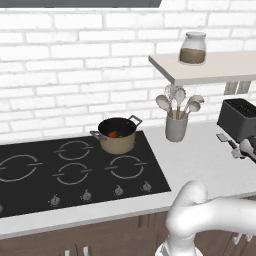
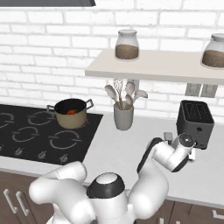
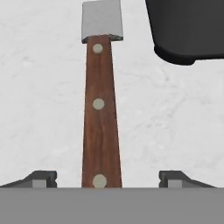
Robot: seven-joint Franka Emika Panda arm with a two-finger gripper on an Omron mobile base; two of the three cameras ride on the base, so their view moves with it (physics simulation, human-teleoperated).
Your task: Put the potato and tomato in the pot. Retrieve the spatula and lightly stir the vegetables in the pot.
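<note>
Spatula (image 3: 100, 109): lies flat on the pale marbled counter (image 3: 39, 96), brown wooden handle with three pale rivets running toward the hand camera, grey metal blade at the far end, blade cut off by the top edge of the hand view. In the left base view its blade end (image 1: 223, 137) shows just in front of the toaster.
Gripper (image 3: 107, 177): the two dark fingertips (image 3: 41, 178) stand wide apart, one on each side of the handle's near end, neither touching the wood.
Toaster (image 3: 188, 28): black, just beside the spatula, cut off by the top and right edges of the hand view; two slots show in the right base view (image 2: 195, 120).
Pot (image 1: 117, 135): tan, dark inside, two grey loop handles, on the rear right burner of the black cooktop (image 1: 35, 180), well apart from the spatula.
Tomato (image 1: 113, 134): small red-orange lump inside the pot.
Potato: cannot be made out inside the dark pot.
Utensil cup (image 1: 176, 127): grey, between pot and toaster, holds wooden spoons and a whisk.
Shelf (image 2: 153, 70): carries glass jars (image 2: 127, 45) of brown contents; the right jar is cut off by the frame edge.
Writing: none can be read on any object.
</note>
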